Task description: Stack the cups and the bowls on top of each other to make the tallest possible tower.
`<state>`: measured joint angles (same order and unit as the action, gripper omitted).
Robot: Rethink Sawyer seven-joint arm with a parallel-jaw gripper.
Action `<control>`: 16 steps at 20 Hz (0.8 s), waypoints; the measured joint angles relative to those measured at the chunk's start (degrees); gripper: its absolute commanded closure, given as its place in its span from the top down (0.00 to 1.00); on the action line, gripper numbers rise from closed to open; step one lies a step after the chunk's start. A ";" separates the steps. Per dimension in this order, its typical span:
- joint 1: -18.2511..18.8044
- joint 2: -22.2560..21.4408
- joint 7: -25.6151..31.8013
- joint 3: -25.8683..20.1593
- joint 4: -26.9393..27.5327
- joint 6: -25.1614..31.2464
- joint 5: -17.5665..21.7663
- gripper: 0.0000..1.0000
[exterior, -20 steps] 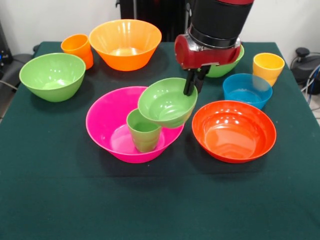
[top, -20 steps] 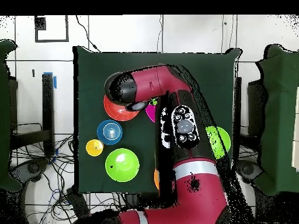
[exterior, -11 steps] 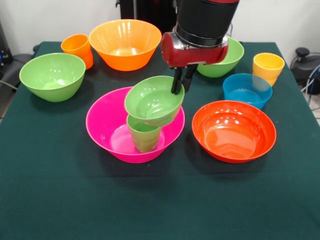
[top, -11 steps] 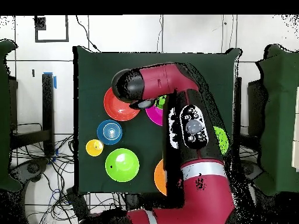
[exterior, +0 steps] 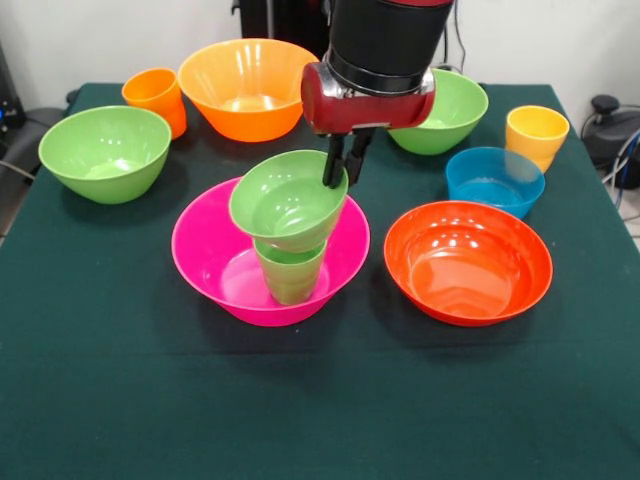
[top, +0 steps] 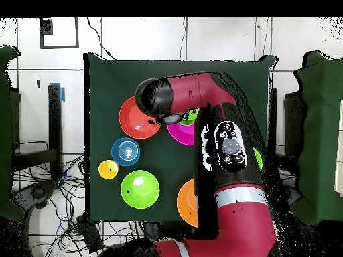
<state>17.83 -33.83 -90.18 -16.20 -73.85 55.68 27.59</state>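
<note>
My gripper [exterior: 338, 166] is shut on the right rim of the smaller green bowl [exterior: 285, 205]. The bowl is tilted slightly and sits directly over the green cup [exterior: 290, 272]. Its bottom is at the cup's mouth, and I cannot tell whether they touch. The cup stands upright inside the large pink bowl [exterior: 210, 250], the base of the tower. In the overhead view the arm covers most of the pink bowl [top: 178, 133], and only a sliver of the smaller green bowl [top: 189, 118] shows.
Around the pink bowl stand a red-orange bowl [exterior: 468, 262], a blue bowl [exterior: 495, 180], a yellow cup [exterior: 536, 132], two light green bowls [exterior: 105, 150] [exterior: 458, 108], an orange bowl [exterior: 250, 85] and an orange cup [exterior: 155, 95]. The green tablecloth [exterior: 320, 410] stretches toward the near edge.
My gripper has carried the smaller green bowl leftward in the front view, from beside the green cup to directly over it. The bowl is still tilted about as much.
</note>
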 measured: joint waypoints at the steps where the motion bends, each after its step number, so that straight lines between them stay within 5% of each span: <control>1: 0.00 0.00 0.00 -0.04 -0.01 0.00 0.25 0.00; 16: 0.29 0.02 0.01 -1.89 0.00 0.00 4.61 0.00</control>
<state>18.12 -33.81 -90.17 -18.09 -73.85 55.68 32.20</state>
